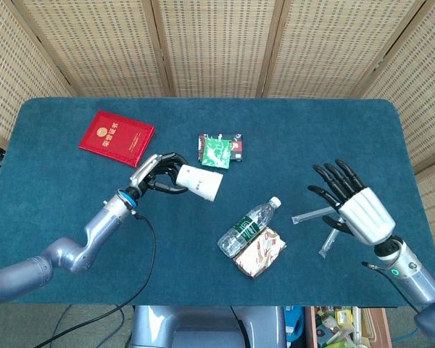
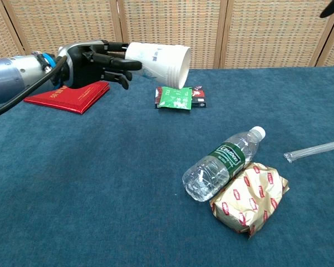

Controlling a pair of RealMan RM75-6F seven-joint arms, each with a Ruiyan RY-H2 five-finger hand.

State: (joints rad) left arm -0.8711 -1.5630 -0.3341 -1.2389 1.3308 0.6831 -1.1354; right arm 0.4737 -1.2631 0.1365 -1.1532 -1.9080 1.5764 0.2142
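My left hand [image 1: 156, 174] grips a stack of white paper cups [image 1: 200, 181], tipped on its side and lifted off the blue table [image 1: 58, 145], mouth pointing toward the water bottle [image 1: 249, 226]. The cups hang left of and beyond that bottle, just short of the green sachet [image 1: 217, 152]. My right hand [image 1: 351, 203] hovers right of the bottle, fingers spread and holding nothing, above two clear straws [image 1: 326, 212]. A gold snack packet [image 1: 260, 251] touches the bottle's near side.

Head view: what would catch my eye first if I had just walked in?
Probably the left hand holding a stack of white paper cups on its side above the blue table. Next, the right hand, fingers spread over two straws. At the front, a water bottle lies against a gold snack packet.
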